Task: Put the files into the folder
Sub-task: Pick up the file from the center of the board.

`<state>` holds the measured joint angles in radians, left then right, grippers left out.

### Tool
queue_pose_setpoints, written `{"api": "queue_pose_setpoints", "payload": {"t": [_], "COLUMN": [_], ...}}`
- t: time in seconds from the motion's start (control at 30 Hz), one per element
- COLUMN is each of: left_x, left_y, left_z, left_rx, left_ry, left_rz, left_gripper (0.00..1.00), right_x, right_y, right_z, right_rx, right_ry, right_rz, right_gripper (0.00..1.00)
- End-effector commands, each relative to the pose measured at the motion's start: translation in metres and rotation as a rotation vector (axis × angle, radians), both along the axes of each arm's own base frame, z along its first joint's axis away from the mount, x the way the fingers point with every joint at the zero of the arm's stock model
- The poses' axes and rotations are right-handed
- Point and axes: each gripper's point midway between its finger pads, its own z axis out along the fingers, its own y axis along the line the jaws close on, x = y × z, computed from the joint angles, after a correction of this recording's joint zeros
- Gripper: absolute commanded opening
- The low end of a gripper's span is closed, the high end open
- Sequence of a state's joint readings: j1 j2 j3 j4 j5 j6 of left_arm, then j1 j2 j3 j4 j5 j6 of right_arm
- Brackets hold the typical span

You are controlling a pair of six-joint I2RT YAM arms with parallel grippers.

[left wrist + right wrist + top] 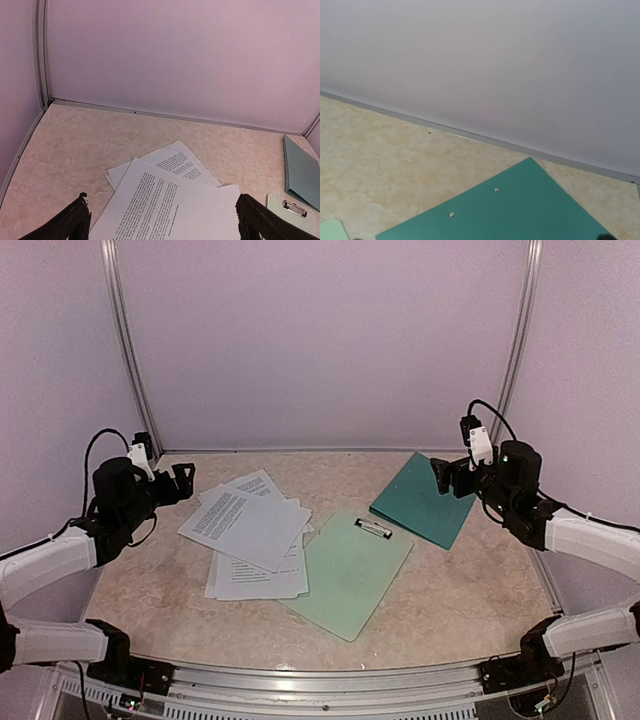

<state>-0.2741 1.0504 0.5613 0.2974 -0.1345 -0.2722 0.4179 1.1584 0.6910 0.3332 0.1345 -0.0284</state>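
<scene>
The files (255, 535) are several loose white printed sheets, fanned in a pile left of centre on the table. In the left wrist view the files (170, 205) lie just below and ahead of my left gripper (162, 217). My left gripper (183, 480) hovers at the pile's far-left edge, jaws wide open and empty. The dark teal folder (425, 498) lies closed and flat at the back right, and two metal rivets show on the folder (520, 215) in the right wrist view. My right gripper (445, 478) hovers over its right edge, holding nothing, with only dark fingertip edges at that view's bottom corners.
A pale mint-green clipboard (350, 570) with a silver clip (373, 529) lies between the pile and the folder, and the papers overlap its left edge. It also shows in the left wrist view (292, 212). White walls enclose the table on three sides.
</scene>
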Motion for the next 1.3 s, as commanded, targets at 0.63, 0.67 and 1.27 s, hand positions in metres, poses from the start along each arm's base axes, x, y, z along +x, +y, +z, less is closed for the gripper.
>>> {"api": "queue_pose_setpoints", "payload": {"t": [0.63, 0.67, 1.27], "left_x": [-0.014, -0.015, -0.044], "left_y": [0.006, 0.005, -0.019], "left_z": [-0.008, -0.008, -0.091], "left_rx": [-0.015, -0.014, -0.185], "left_ry": [0.015, 0.018, 0.322], "left_rz": [0.048, 0.048, 0.127], "left_gripper": [0.99, 0.99, 0.99], "right_x": [-0.01, -0.009, 0.002], "right_y": [-0.001, 0.0, 0.204], "right_z": [0.017, 0.015, -0.058], "right_rx": [-0.083, -0.099, -0.165], "right_ry": [0.038, 0.058, 0.226], "right_rz": [-0.081, -0.085, 0.362], "right_gripper": [0.99, 0.99, 0.99]}}
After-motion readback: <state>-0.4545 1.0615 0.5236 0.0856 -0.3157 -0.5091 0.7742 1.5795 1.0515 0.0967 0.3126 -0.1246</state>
